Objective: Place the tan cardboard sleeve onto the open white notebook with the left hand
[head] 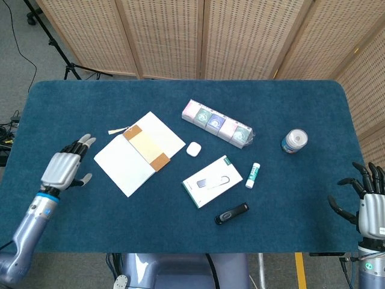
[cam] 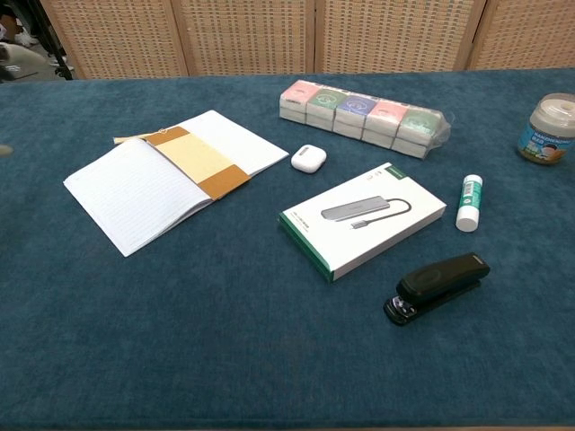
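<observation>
A tan cardboard sleeve [cam: 197,162] lies along the centre fold of an open white lined notebook [cam: 135,193] on blue cloth-covered table [cam: 225,341].

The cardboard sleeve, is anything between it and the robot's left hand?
Nothing visible is in the way. The tan cardboard sleeve already lies on the open white notebook, along its middle fold. The left hand is off to the notebook's left, holding nothing, with only bare blue tabletop between them.

No lettering reads clearly; the jar [cam: 543,128] label and glue stick [cam: 467,202] print seem too blurred.
</observation>
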Robot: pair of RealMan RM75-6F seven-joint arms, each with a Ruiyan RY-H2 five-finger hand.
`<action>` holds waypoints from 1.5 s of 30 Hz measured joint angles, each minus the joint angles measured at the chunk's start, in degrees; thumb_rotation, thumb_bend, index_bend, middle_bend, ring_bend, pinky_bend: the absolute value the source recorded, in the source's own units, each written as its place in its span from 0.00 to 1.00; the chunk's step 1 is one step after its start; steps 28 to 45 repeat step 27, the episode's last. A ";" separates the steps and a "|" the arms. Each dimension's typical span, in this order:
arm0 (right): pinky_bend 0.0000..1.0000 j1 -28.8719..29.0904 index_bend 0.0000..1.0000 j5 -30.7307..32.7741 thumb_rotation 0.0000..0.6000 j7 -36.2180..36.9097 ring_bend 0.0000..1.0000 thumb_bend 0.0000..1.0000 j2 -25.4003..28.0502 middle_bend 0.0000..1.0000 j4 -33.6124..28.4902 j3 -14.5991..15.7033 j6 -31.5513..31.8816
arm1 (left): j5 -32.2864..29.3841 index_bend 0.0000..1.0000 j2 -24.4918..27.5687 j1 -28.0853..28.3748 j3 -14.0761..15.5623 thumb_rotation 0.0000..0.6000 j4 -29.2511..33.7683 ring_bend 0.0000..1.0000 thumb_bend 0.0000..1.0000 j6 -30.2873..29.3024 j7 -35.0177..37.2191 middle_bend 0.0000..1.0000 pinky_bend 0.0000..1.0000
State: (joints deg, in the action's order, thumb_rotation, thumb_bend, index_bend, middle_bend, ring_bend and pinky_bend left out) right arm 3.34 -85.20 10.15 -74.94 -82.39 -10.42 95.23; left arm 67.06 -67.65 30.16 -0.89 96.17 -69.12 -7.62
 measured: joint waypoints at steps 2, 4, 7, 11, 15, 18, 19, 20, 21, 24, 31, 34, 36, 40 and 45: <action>0.00 -0.02 0.45 -0.15 1.00 0.07 0.00 0.26 0.34 0.17 -0.68 0.24 -0.21 | -0.09 0.00 0.56 -2.74 0.91 1.00 1.78 0.11 0.29 -2.88 0.19 0.04 0.23; 0.00 -0.02 0.45 -0.57 1.00 -0.26 0.00 0.26 0.52 0.17 -0.96 0.55 -0.31 | 0.27 0.00 1.00 -5.75 1.89 1.00 2.93 0.11 0.29 -6.03 0.46 0.04 0.23; 0.00 -0.01 0.45 -0.96 1.00 -0.99 0.00 0.26 1.04 0.17 -1.84 1.06 -0.75 | 1.82 0.00 1.02 -10.00 3.31 1.00 3.25 0.11 0.29 -11.17 0.73 0.04 0.23; 0.00 -0.04 0.45 -1.51 1.00 -1.39 0.00 0.26 1.51 0.17 -2.95 1.34 -0.74 | 3.88 0.00 0.56 -13.72 4.77 1.00 3.08 0.11 0.29 -14.54 3.17 0.04 0.23; 0.00 -0.12 0.45 -2.43 1.00 -1.59 0.00 0.26 1.88 0.17 -4.20 1.69 -0.37 | 5.86 0.00 0.63 -16.51 6.51 1.00 1.83 0.11 0.29 -14.60 5.62 0.04 0.23; 0.00 -0.09 0.45 -2.60 1.00 -1.72 0.00 0.26 2.01 0.17 -4.84 1.84 -0.45 | 7.42 0.00 0.54 -17.77 6.34 1.00 0.18 0.11 0.29 -15.42 5.77 0.04 0.23; 0.00 -0.05 0.45 -2.67 1.00 -1.74 0.00 0.26 2.00 0.17 -4.92 1.91 -0.57 | 7.70 0.00 0.41 -18.07 6.06 1.00 -0.19 0.11 0.29 -15.58 5.80 0.04 0.23; 0.00 0.03 0.45 -2.73 1.00 -1.83 0.00 0.26 1.91 0.17 -4.91 2.00 -0.74 | 8.00 0.00 0.26 -18.31 5.73 1.00 -0.44 0.11 0.29 -15.67 5.95 0.04 0.23; 0.00 0.09 0.45 -2.74 1.00 -1.89 0.00 0.26 1.80 0.17 -4.85 2.05 -0.90 | 8.18 0.00 0.18 -18.46 5.50 1.00 -0.64 0.11 0.30 -15.66 6.08 0.04 0.23; 0.00 0.32 0.45 -2.67 1.00 -1.99 0.00 0.26 1.40 0.17 -4.49 2.25 -1.56 | 8.46 0.00 -0.03 -18.96 4.89 1.00 -1.35 0.11 0.30 -15.34 6.32 0.04 0.23; 0.00 0.58 0.45 -2.91 1.00 -2.00 0.00 0.26 0.86 0.17 -3.98 2.75 -2.28 | 8.28 0.00 -0.10 -19.14 4.32 1.00 -1.54 0.11 0.30 -14.51 6.40 0.04 0.23; 0.00 0.58 0.45 -2.91 1.00 -2.00 0.00 0.26 0.86 0.17 -3.98 2.75 -2.28 | 8.28 0.00 -0.10 -19.14 4.32 1.00 -1.54 0.11 0.30 -14.51 6.40 0.04 0.23; 0.00 0.58 0.45 -2.91 1.00 -2.00 0.00 0.26 0.86 0.17 -3.98 2.75 -2.28 | 8.28 0.00 -0.10 -19.14 4.32 1.00 -1.54 0.11 0.30 -14.51 6.40 0.04 0.23; 0.00 0.58 0.45 -2.91 1.00 -2.00 0.00 0.26 0.86 0.17 -3.98 2.75 -2.28 | 8.28 0.00 -0.10 -19.14 4.32 1.00 -1.54 0.11 0.30 -14.51 6.40 0.04 0.23; 0.00 0.58 0.45 -2.91 1.00 -2.00 0.00 0.26 0.86 0.17 -3.98 2.75 -2.28 | 8.28 0.00 -0.10 -19.14 4.32 1.00 -1.54 0.11 0.30 -14.51 6.40 0.04 0.23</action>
